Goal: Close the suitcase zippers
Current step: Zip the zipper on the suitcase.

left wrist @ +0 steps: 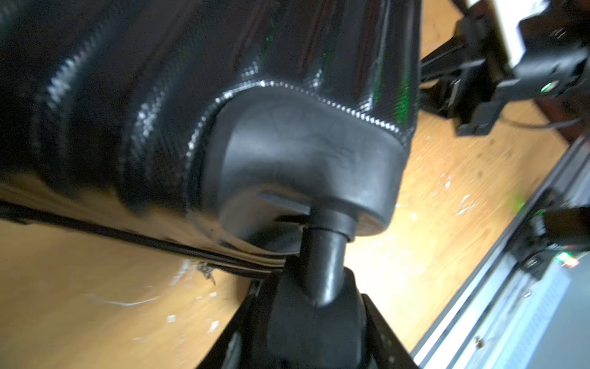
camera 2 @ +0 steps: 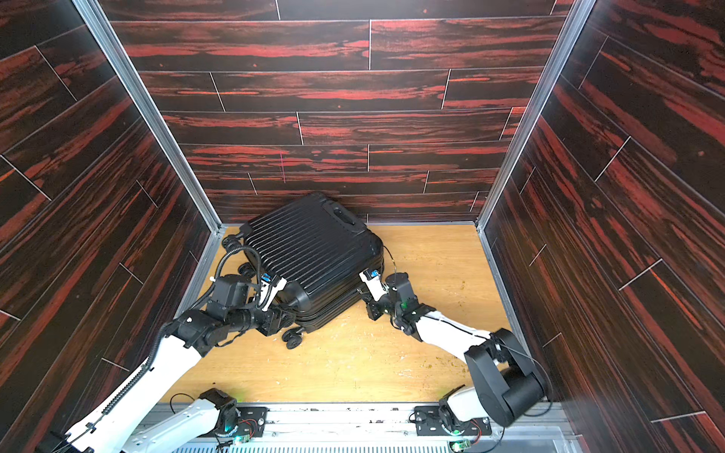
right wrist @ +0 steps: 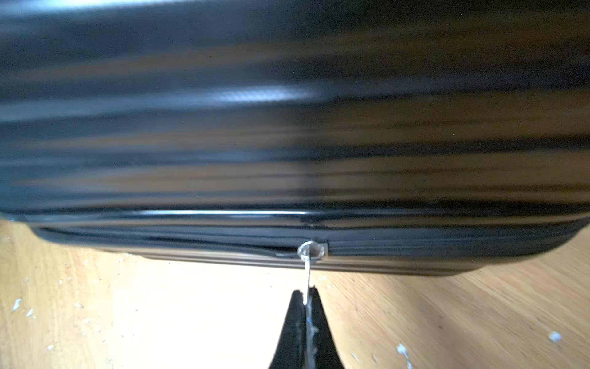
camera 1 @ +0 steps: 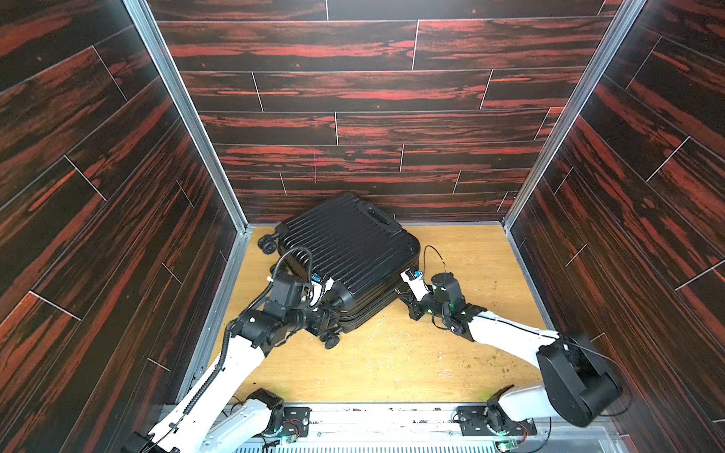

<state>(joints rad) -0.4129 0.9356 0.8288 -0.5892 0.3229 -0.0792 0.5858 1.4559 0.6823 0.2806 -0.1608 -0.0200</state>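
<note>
Your right gripper [right wrist: 306,298] pinches the zipper pull [right wrist: 307,278] on the suitcase [camera 1: 345,255]. Your left gripper [left wrist: 314,322] clasps a suitcase caster [left wrist: 322,271], jaws half-spread.

Black suitcase [camera 1: 345,251] on wooden tabletop [camera 1: 392,364]; scattered flecks [right wrist: 401,349], perhaps debris.

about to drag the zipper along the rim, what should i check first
1. Right gripper shut on the thin metal zipper pull: ok.
2. Black zipper track closed all along: not ok, it gapes on one side of the slider.
3. Left gripper bracing the black ribbed hard-shell suitcase: its fingers flank a black caster wheel; firm grip, cannot tell.
4. Suitcase flat on the light wooden table: cannot tell.
</note>
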